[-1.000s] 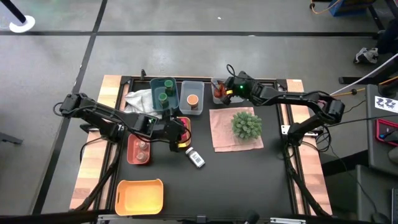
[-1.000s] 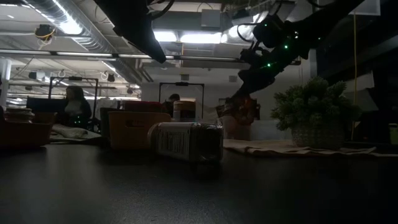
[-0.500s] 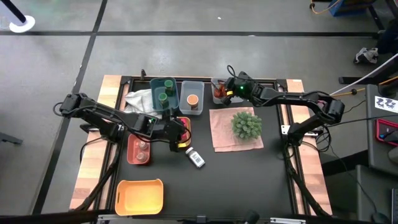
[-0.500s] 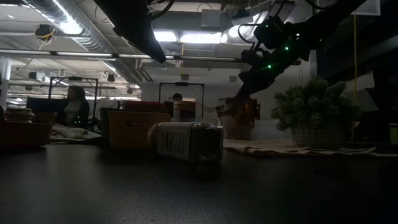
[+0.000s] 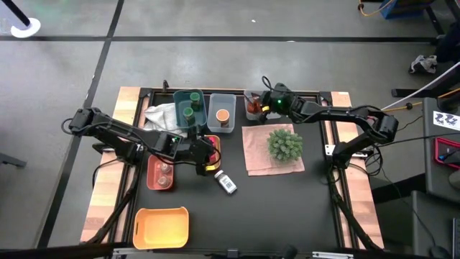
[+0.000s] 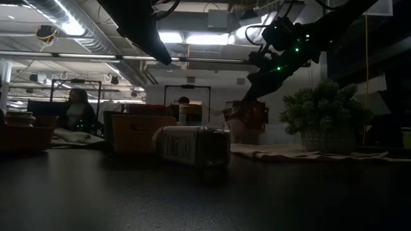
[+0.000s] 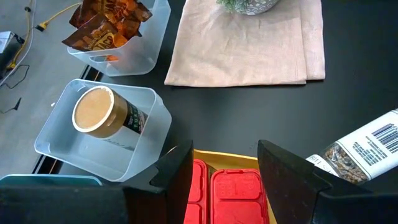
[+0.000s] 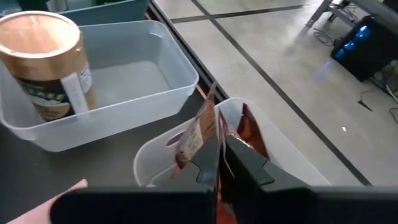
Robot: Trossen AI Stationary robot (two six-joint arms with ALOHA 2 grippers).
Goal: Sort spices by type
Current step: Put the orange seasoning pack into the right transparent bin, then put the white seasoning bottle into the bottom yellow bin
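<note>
Black tabletop under both my arms, with bins along its far edge. My right gripper (image 8: 219, 163) pinches a red-orange packet (image 8: 198, 134) just inside the small clear bin (image 8: 298, 168), beside the clear tub (image 8: 124, 93) holding a tan-lidded jar (image 8: 43, 59). I judge this the drop-off step: next I spread those fingers and lift clear. My left gripper (image 7: 224, 165), fingers spread and empty, hovers over the red boxes (image 7: 227, 196) near the toppled white labelled bottle (image 5: 226, 181)
</note>
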